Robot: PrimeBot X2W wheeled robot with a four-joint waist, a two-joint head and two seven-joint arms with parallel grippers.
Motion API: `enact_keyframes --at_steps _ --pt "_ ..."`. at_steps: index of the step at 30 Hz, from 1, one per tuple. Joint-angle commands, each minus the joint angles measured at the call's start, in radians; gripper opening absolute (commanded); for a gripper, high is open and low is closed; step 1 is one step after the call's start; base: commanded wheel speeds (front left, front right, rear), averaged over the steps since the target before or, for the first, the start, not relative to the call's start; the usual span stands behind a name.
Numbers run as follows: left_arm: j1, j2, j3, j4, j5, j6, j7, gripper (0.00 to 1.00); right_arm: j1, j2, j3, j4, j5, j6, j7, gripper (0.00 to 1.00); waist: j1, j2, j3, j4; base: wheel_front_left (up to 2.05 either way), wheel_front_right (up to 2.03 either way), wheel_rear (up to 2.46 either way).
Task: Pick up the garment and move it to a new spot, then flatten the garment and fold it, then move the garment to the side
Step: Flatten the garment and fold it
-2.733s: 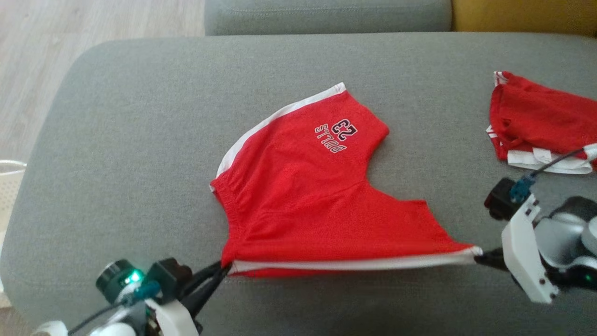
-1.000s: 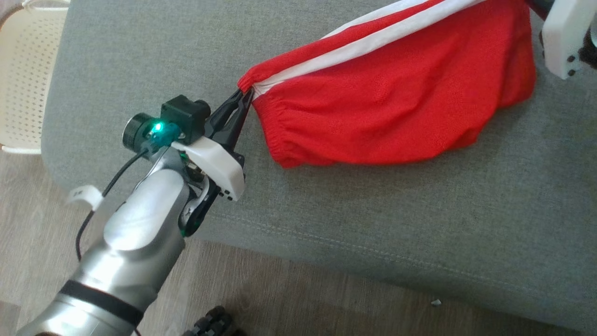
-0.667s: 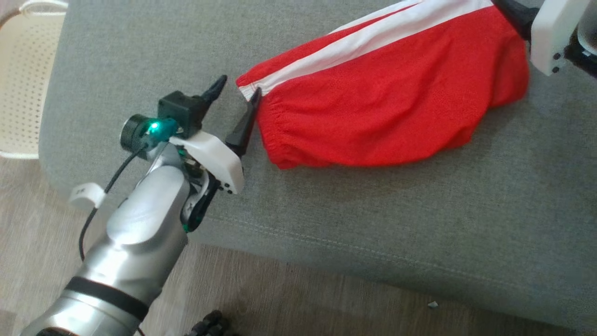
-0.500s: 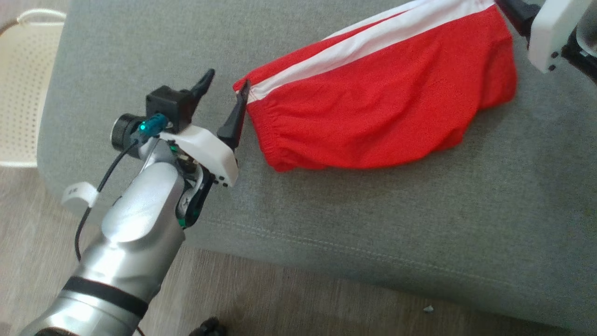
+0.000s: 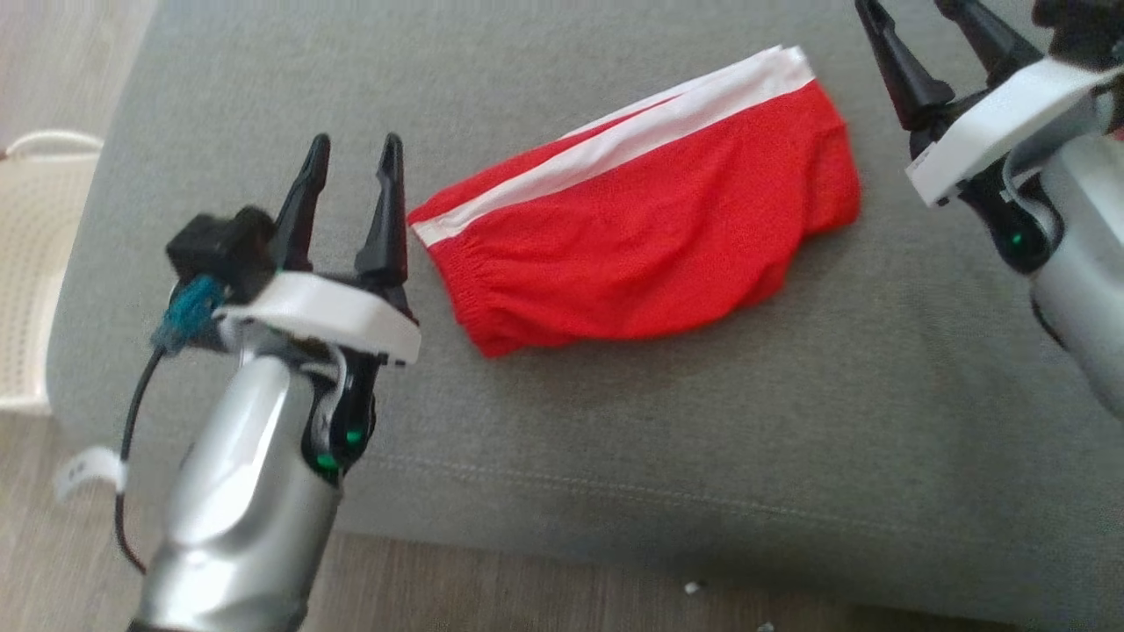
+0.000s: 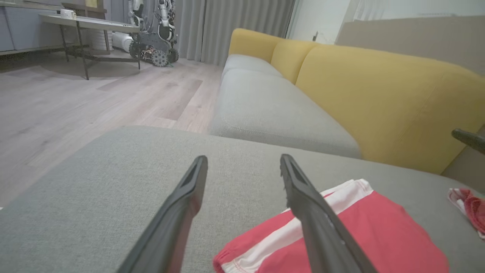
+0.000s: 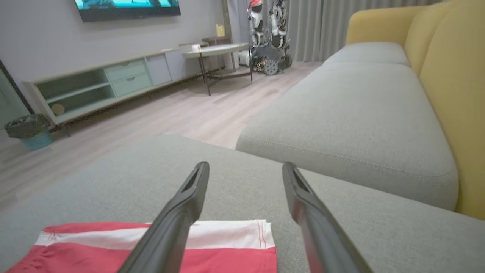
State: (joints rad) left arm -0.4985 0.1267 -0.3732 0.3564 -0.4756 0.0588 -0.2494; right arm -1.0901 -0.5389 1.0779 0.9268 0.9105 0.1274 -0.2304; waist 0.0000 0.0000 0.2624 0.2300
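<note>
garment folded on cushion | both jaws wide, empty | left wrist: second red cloth

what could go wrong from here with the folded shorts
1. The open left gripper has a finger close beside the red shorts at the waistband corner; moving off might snag and spoil the fold.
2. Their lower edge bulges, so a regrasp by the open right gripper may catch one layer only.
3. Dragging them across the cushion could bunch them.
</note>
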Motion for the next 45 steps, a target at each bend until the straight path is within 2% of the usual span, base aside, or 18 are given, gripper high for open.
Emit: enact_keyframes --at_steps 1,3,7,8,12,16,21,24,27,35,42,45 --pt "0.016 0.008 0.063 -0.068 0.025 0.006 -0.012 1.0 0.033 0.012 -0.049 -0.006 -0.02 0.003 -0.024 1.0 0.0 0.0 -0.045 -0.038 0.0 0.0 0.0" --pt "0.058 -0.004 0.089 -0.108 0.047 -0.001 -0.012 1.0 0.056 0.024 -0.104 -0.003 -0.066 0.003 -0.03 1.0 0.0 0.0 -0.066 -0.053 0.0 0.0 0.0" --pt "0.144 -0.025 0.149 -0.167 0.078 -0.021 -0.012 1.0 0.157 0.04 -0.297 -0.09 -0.233 0.003 -0.031 1.0 0.0 0.0 -0.11 -0.083 0.0 0.0 0.0" --pt "0.144 -0.025 0.149 -0.167 0.078 -0.021 -0.012 1.0 0.157 0.04 -0.297 -0.09 -0.233 0.003 -0.031 1.0 0.0 0.0 -0.11 -0.083 0.0 0.0 0.0" --pt "0.229 -0.047 0.207 -0.222 0.108 -0.04 -0.012 1.0 0.33 0.076 -0.527 -0.22 -0.443 0.003 -0.031 1.0 0.0 0.0 -0.145 -0.11 0.0 0.0 0.0" --pt "0.305 -0.065 0.244 -0.262 0.148 -0.058 -0.012 1.0 0.537 0.155 -0.75 -0.365 -0.648 0.003 -0.031 1.0 0.0 0.0 -0.172 -0.126 0.0 0.0 0.0" --pt "0.386 -0.075 0.277 -0.291 0.171 -0.058 -0.012 1.0 0.746 0.284 -0.915 -0.525 -0.822 0.003 -0.031 1.0 0.0 0.0 -0.194 -0.141 0.0 0.0 0.0" --pt "0.425 -0.076 0.273 -0.311 0.161 -0.045 -0.012 1.0 0.829 0.343 -0.958 -0.582 -0.878 0.003 -0.031 1.0 0.0 0.0 -0.205 -0.149 0.0 0.0 0.0" --pt "0.453 -0.076 0.267 -0.327 0.149 -0.024 -0.012 1.0 0.883 0.375 -0.977 -0.606 -0.925 0.003 -0.031 1.0 0.0 0.0 -0.206 -0.151 0.0 0.0 0.0" --pt "0.459 -0.076 0.246 -0.341 0.156 -0.01 -0.012 1.0 0.922 0.411 -1.005 -0.613 -0.956 0.003 -0.031 1.0 0.0 0.0 -0.193 -0.136 0.0 0.0 0.0" --pt "0.437 -0.076 0.233 -0.344 0.157 -0.007 -0.012 1.0 0.915 0.42 -1.012 -0.605 -0.913 0.003 -0.012 1.0 0.0 0.0 -0.161 -0.102 0.0 0.0 0.0" --pt "0.429 -0.076 0.229 -0.344 0.155 -0.006 -0.012 1.0 0.907 0.431 -1.01 -0.595 -0.846 0.003 0.017 1.0 0.0 0.0 -0.141 -0.081 0.0 0.0 0.0"
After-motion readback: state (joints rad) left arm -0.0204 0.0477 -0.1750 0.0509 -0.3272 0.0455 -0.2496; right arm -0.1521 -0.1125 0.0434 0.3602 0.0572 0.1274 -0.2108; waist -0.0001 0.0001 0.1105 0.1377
